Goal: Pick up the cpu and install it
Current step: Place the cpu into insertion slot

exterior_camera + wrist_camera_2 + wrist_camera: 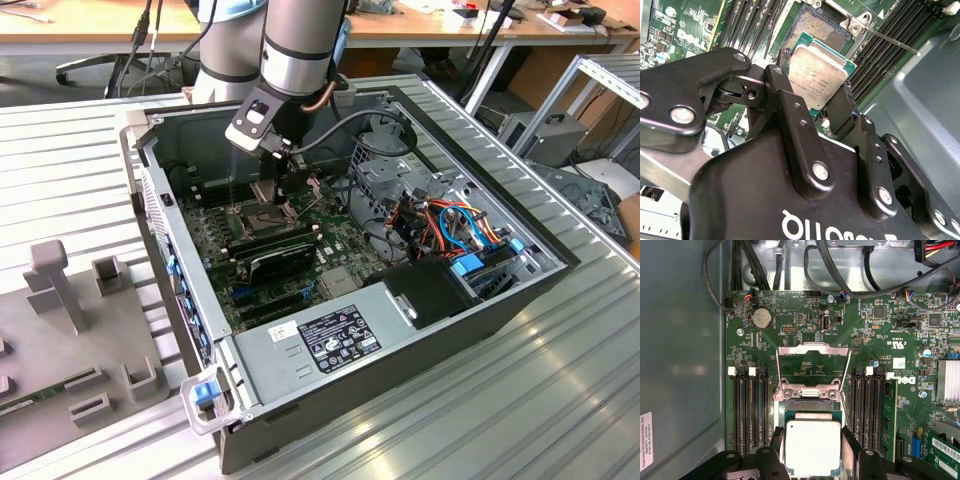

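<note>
The cpu (816, 75) (812, 446) is a small square chip with a dull grey metal face on a green edge. My gripper (815, 82) (812, 440) is opening around it, one black finger (781, 75) at each of two opposite sides. The chip hangs tilted just above the open socket (815, 25) (810, 404) on the green motherboard. The socket's metal load plate (812, 365) stands flipped open, and its lever (890, 41) sticks out to one side. In the exterior view the gripper (281, 188) reaches down into the open computer case over the socket (257, 219).
Black memory slots (747, 410) (867, 410) flank the socket. The case wall (150, 190) rises on the exterior view's left. Cables and a drive cage (400, 170) crowd the exterior view's right. A grey fixture plate (70, 330) lies outside the case.
</note>
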### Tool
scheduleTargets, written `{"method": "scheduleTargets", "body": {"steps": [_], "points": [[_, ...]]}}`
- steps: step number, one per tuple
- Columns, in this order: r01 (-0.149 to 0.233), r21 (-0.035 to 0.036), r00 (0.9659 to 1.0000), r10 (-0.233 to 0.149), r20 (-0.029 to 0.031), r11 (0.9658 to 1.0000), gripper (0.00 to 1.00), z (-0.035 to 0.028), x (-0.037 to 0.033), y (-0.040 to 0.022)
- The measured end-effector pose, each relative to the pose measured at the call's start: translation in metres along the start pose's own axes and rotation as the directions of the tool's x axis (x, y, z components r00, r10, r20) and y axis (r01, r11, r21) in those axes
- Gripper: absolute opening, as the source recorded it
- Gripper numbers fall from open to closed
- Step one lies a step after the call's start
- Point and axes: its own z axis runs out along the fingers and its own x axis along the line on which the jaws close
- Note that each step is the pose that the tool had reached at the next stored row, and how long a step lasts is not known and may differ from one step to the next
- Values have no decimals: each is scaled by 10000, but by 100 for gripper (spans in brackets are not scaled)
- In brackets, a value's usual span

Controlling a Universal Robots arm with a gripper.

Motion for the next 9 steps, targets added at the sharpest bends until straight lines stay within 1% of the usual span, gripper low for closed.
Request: {"method": "scheduleTargets", "body": {"steps": [9], "points": [[0, -1, 10000, 0, -2, 10000, 55, 6, 0, 1]]}}
